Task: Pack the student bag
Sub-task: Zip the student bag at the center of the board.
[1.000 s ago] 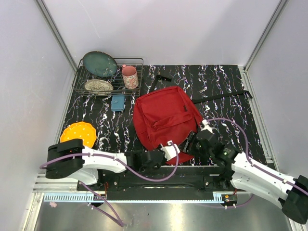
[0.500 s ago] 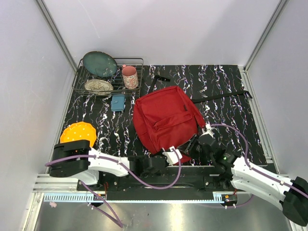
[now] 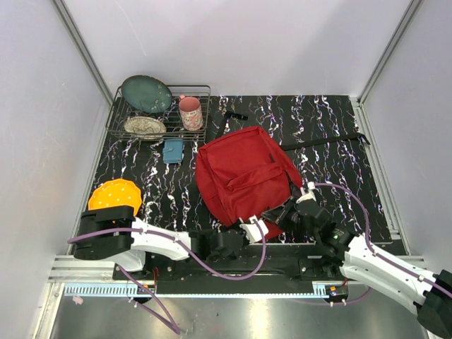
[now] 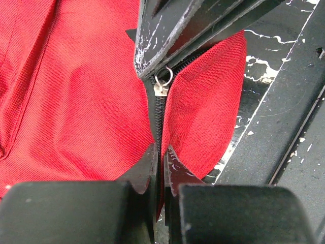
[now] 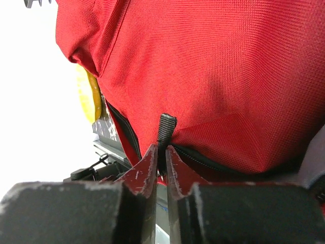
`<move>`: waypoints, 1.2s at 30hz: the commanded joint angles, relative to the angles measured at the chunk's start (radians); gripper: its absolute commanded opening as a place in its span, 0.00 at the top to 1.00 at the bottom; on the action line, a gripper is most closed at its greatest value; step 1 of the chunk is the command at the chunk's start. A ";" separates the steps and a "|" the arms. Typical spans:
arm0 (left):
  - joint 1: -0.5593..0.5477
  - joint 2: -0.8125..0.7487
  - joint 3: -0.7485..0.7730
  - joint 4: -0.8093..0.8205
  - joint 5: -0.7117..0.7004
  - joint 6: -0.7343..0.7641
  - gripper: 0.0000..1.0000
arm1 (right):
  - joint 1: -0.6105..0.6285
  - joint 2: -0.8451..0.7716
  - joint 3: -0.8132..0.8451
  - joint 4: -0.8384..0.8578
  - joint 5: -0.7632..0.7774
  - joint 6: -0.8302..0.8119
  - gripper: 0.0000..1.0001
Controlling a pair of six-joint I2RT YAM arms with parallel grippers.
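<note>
Your large red fabric backpack [image 3: 240, 173] lies by the near edge of the black white-veined surface [image 3: 332, 127], between white walls [image 3: 233, 42]. Your left gripper [image 4: 160, 152] clenches its zipper seam; your right gripper [image 5: 160, 150] grasps its black pull tab [image 5: 166, 127].

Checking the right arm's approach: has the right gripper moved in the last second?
Yes. In the top view the right gripper has slid slightly toward the near base rail, along the student bag corner.

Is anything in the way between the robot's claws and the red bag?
Nothing visible. The left claw pinches the red bag at its zipper, and the right claw pinches the black zipper pull.
</note>
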 commanded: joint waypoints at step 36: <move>-0.026 0.025 0.012 -0.013 -0.099 -0.030 1.00 | -0.002 -0.173 0.059 -0.112 0.188 -0.154 1.00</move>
